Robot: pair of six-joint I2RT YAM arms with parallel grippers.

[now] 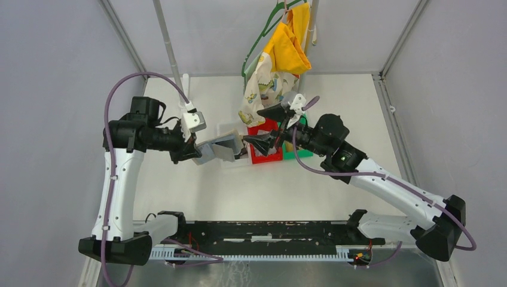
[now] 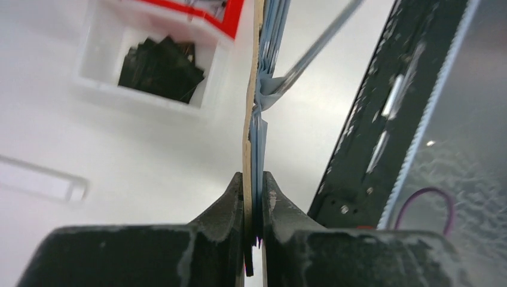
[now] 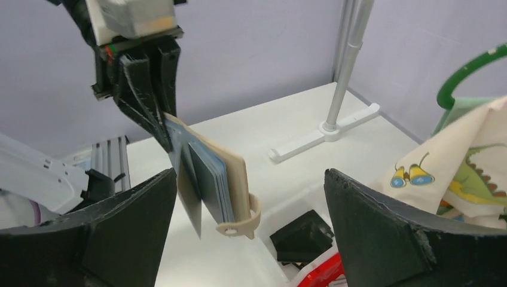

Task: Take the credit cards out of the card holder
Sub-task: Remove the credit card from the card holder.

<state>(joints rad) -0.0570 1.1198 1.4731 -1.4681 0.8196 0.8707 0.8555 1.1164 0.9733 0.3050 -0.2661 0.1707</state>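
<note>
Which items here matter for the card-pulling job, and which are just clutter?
Job: card holder, clamped in left gripper; credit cards in card holder; right gripper, open.
Lying about: red bin, green hanger, yellow garment, dinosaur-print cloth.

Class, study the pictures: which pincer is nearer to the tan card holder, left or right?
Left. The left pincer is shut on one edge of the card holder, holding it up. The right pincer is open at the holder's other end, apparently not touching it.

Softly lit from above, barely any shadow. Blurred and washed out left of the card holder (image 2: 246, 161); speckled glare right of it.
</note>
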